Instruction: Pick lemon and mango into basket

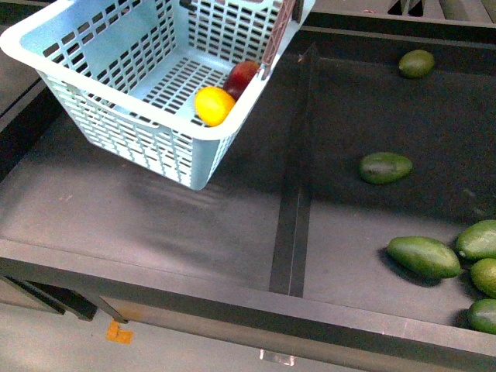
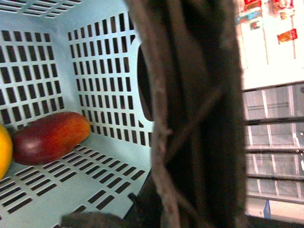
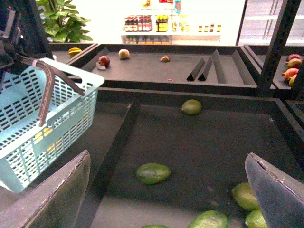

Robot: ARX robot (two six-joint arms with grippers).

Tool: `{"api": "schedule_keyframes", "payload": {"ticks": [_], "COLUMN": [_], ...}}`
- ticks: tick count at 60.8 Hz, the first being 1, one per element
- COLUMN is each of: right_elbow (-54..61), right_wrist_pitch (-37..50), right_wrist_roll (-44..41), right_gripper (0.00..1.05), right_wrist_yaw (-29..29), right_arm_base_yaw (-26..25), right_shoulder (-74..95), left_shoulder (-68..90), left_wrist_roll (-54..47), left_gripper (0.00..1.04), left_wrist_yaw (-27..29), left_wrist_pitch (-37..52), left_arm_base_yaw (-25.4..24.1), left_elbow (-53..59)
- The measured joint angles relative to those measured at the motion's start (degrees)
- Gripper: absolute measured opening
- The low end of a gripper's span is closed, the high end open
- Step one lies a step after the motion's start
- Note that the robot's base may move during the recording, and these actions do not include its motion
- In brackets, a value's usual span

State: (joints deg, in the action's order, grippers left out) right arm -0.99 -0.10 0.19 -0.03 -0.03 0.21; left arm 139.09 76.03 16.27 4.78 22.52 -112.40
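Note:
The turquoise basket [image 1: 116, 128] hangs tilted above the left shelf compartment, hooked by one brown handle [image 1: 280, 31]. Inside it, the yellow lemon [image 1: 214, 105] and the dark red mango [image 1: 242, 77] lie together in the low corner. The left wrist view shows the mango [image 2: 50, 137] on the slotted floor [image 2: 85, 183], the lemon [image 2: 4, 151] at the picture's edge, and the handle [image 2: 190, 114] filling the close foreground. My left gripper [image 3: 23, 57] is shut on that handle. My right gripper [image 3: 166, 199] is open and holds nothing, with wide-apart fingers [image 3: 57, 199] above the compartment of green fruit.
Several dark green oval fruits [image 1: 385, 167] [image 1: 416, 63] [image 1: 423, 256] lie in the right compartment. A raised divider [image 1: 294, 201] splits the two compartments. The shelf's front lip [image 1: 232, 302] runs below. A farther shelf [image 3: 156, 71] carries a few fruits and wedge dividers.

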Motion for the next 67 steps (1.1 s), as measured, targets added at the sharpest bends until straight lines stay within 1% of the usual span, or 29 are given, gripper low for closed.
{"api": "schedule_keyframes", "payload": {"ticks": [7,11,19,28,30,38,39,43,44,47,48,52,59,61,63,67], "right_elbow": [0.00,0.00,0.00,0.00,0.00,0.00,0.00,0.00,0.00,0.00,0.00,0.00,0.00,0.00,0.00,0.00], "right_wrist_pitch": [0.00,0.00,0.00,0.00,0.00,0.00,0.00,0.00,0.00,0.00,0.00,0.00,0.00,0.00,0.00,0.00], "right_wrist_roll": [0.00,0.00,0.00,0.00,0.00,0.00,0.00,0.00,0.00,0.00,0.00,0.00,0.00,0.00,0.00,0.00], "right_gripper": [0.96,0.96,0.96,0.96,0.96,0.96,0.96,0.96,0.96,0.96,0.96,0.96,0.96,0.96,0.96,0.96], "right_wrist_yaw": [0.02,0.02,0.00,0.02,0.00,0.00,0.00,0.02,0.02,0.00,0.00,0.02,0.02,0.00,0.00,0.00], "right_arm_base_yaw": [0.00,0.00,0.00,0.00,0.00,0.00,0.00,0.00,0.00,0.00,0.00,0.00,0.00,0.00,0.00,0.00], "right_shoulder": [0.00,0.00,0.00,0.00,0.00,0.00,0.00,0.00,0.00,0.00,0.00,0.00,0.00,0.00,0.00,0.00], "left_shoulder": [7.37,9.57,10.19,10.03,9.84,7.63,7.39,4.92,4.50,1.81,1.27,-3.52,-12.79,-14.75,-17.44,-21.70], "left_wrist_roll": [0.37,1.40,3.58,5.57,6.14,8.15,8.24,9.70,9.97,11.26,11.34,12.41,11.69,11.32,11.04,11.19], "left_gripper": [0.04,0.04,0.04,0.04,0.06,0.31,0.32,0.47,0.48,0.59,0.61,0.75,0.97,1.00,0.98,0.98], "left_wrist_yaw": [-2.27,-3.30,-4.46,-3.96,-3.78,-2.01,-1.81,0.00,0.33,1.90,2.03,4.87,10.34,11.15,12.26,12.92], "left_wrist_pitch": [-5.64,-7.08,-7.02,-4.85,-4.63,-4.39,-4.39,-4.42,-4.42,-4.28,-4.22,-4.42,-8.39,-9.25,-10.73,-10.05], "left_arm_base_yaw": [-1.22,-1.42,-1.60,-1.57,-1.60,-1.92,-1.95,-2.29,-2.32,-2.54,-2.58,-2.86,-2.91,-2.71,-2.32,-1.09], "left_elbow": [-9.46,-11.89,-12.44,-10.56,-10.01,-6.54,-6.25,-3.15,-2.64,0.66,1.36,7.23,17.55,19.82,22.73,27.98]}}
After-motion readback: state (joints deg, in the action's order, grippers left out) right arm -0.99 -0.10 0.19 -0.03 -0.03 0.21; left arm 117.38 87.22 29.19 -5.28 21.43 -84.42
